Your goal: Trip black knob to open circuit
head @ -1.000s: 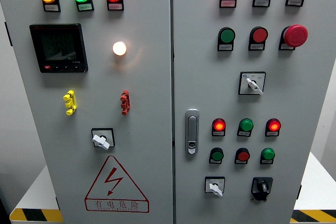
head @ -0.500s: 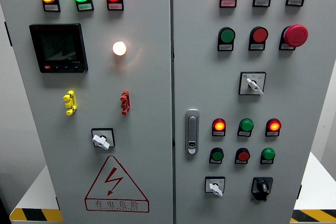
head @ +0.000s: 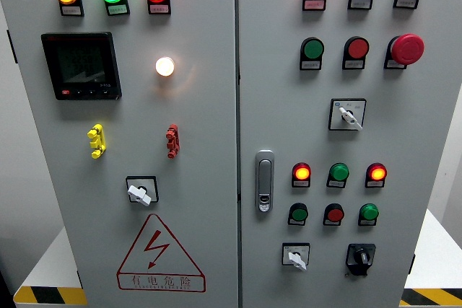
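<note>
Neither of our hands is in the frame, so we cannot tell how the fingers are set or whether they hold anything. The black knob [head: 360, 257] we must trip sits at the lower right of the frame, bottom row of the right-hand door, its pointer roughly upright.

The main risk, as we judge it, is picking the wrong control. Just left of the black knob is a white-handled selector switch [head: 295, 257] on a similar square plate, and two more like it sit at mid right [head: 348, 115] and lower left [head: 140, 192]. The lower row of push buttons [head: 333, 213] lies just above the target, so a hand coming up from below could brush one. The red mushroom stop button [head: 407, 48] at upper right is well apart, and less of a worry. A loose pinch on the small knob could also slip without turning it.

The surface is a vertical grey steel cabinet [head: 209, 106] with two doors and a latch handle [head: 264, 181] near the seam. Yellow-black hazard tape [head: 48, 296] marks the bottom corners, with pale walls on both sides.
</note>
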Controlling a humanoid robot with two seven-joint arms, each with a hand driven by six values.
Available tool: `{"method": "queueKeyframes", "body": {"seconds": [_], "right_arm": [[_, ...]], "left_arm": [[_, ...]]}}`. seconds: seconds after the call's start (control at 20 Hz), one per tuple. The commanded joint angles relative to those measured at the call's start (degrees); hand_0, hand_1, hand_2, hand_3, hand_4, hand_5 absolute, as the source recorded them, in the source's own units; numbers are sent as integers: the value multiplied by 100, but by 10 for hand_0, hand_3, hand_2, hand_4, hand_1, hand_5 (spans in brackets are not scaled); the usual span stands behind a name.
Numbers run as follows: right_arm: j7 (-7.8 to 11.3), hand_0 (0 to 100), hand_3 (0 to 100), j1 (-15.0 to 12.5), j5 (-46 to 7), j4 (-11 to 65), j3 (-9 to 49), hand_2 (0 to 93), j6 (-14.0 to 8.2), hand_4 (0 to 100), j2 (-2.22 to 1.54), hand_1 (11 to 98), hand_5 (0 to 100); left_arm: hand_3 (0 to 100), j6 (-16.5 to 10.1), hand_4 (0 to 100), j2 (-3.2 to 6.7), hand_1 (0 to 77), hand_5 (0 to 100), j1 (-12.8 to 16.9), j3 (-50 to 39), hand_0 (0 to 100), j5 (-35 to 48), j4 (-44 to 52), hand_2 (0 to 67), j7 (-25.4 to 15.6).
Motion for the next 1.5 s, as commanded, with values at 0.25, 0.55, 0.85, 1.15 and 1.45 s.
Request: {"method": "queueKeyframes", "body": {"seconds": [0.25, 0.55, 0.85, 1.15, 1.45], "right_arm": [[-26, 762, 816, 50, 4, 801, -782, 0, -1196, 787, 1, 497, 970], [-193, 829, 897, 462, 4, 818, -1064, 0, -1629, 919, 10, 529, 1000], [-325, 879, 904, 823, 12, 845, -1213, 0, -1954, 946, 45, 540, 1000], [-360, 910, 912, 929, 21, 845, -1310, 0, -2139, 958, 36, 546, 1000], [-536, 929, 910, 1175, 540, 766, -1302, 0, -2156, 964, 45, 548, 1000]], "left_arm": [[263, 0, 98, 0, 0, 86, 0, 0, 0, 0, 0, 194, 0], [263, 0, 98, 0, 0, 86, 0, 0, 0, 0, 0, 194, 0], [263, 0, 98, 0, 0, 86, 0, 0, 0, 0, 0, 194, 0], [263, 0, 98, 0, 0, 86, 0, 0, 0, 0, 0, 194, 0], [263, 0, 98, 0, 0, 86, 0, 0, 0, 0, 0, 195, 0]]}}
